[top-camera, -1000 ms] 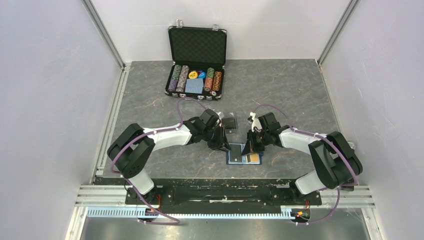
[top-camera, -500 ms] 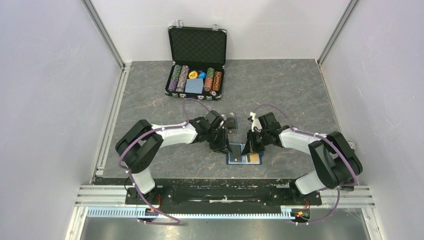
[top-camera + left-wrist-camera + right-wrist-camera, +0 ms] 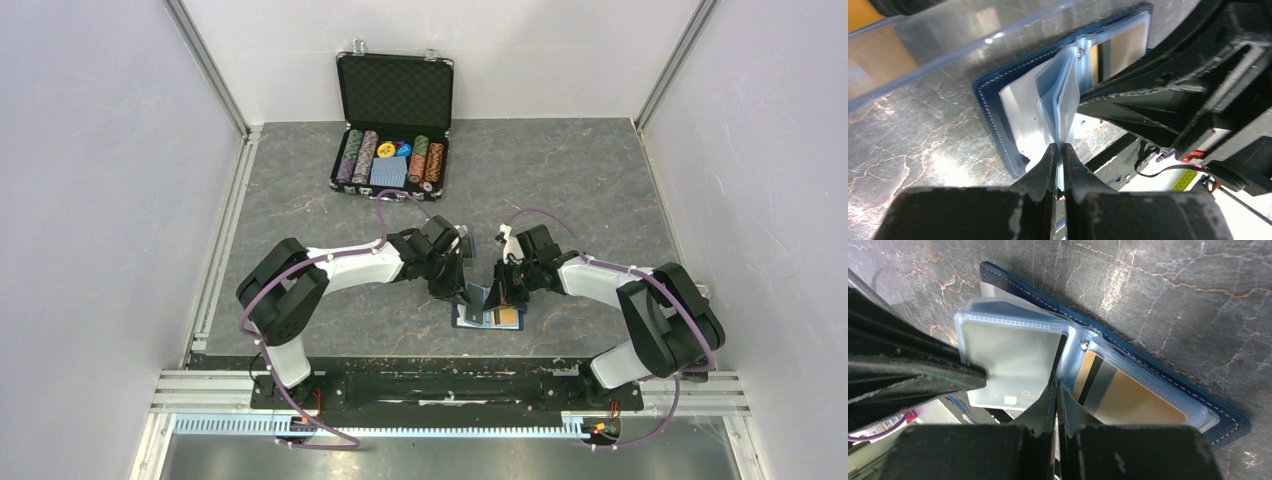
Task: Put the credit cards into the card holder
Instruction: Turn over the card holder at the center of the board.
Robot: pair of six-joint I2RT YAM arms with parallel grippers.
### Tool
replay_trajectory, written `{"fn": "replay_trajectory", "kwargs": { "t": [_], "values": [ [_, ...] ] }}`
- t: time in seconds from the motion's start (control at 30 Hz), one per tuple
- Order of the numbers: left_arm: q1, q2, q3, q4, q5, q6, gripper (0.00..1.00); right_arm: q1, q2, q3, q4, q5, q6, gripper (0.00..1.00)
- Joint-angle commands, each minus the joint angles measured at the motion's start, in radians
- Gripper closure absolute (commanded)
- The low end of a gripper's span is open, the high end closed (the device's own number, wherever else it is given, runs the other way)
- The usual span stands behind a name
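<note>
The navy card holder (image 3: 487, 318) lies open on the table between my grippers. In the left wrist view my left gripper (image 3: 1059, 148) is shut on the edge of a raised light blue pocket (image 3: 1060, 95) of the card holder (image 3: 993, 115). The right wrist view shows a grey card (image 3: 1008, 360) inside the translucent pocket. A gold-orange card (image 3: 1133, 400) lies in the pocket beside it. My right gripper (image 3: 1056, 386) is shut on the pocket's edge near the holder's spine.
A clear plastic tray (image 3: 462, 243) stands just behind the holder, and it also shows in the left wrist view (image 3: 948, 35). An open black chip briefcase (image 3: 392, 150) stands at the back. The two grippers (image 3: 463, 291) (image 3: 498, 293) are very close together.
My left gripper has moved slightly right, over the card holder, and closed on the pocket's edge. The right gripper has stayed in place.
</note>
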Motion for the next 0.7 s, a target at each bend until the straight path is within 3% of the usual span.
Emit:
{"fn": "replay_trajectory", "kwargs": {
  "t": [0.0,0.17,0.33,0.67],
  "values": [
    [-0.025,-0.004,0.081,-0.062,-0.039,0.070,0.92,0.004,0.016,-0.006,0.004,0.027,-0.014,1.00],
    [-0.042,0.008,0.130,-0.081,-0.031,0.092,0.92,0.003,0.012,0.004,-0.002,0.028,-0.012,1.00],
    [-0.054,0.015,0.171,-0.124,-0.046,0.114,0.67,0.004,0.009,0.011,-0.004,0.028,-0.011,1.00],
    [-0.070,0.034,0.207,-0.186,-0.081,0.148,0.69,0.002,0.013,0.008,-0.004,0.027,-0.011,1.00]
  ]
}}
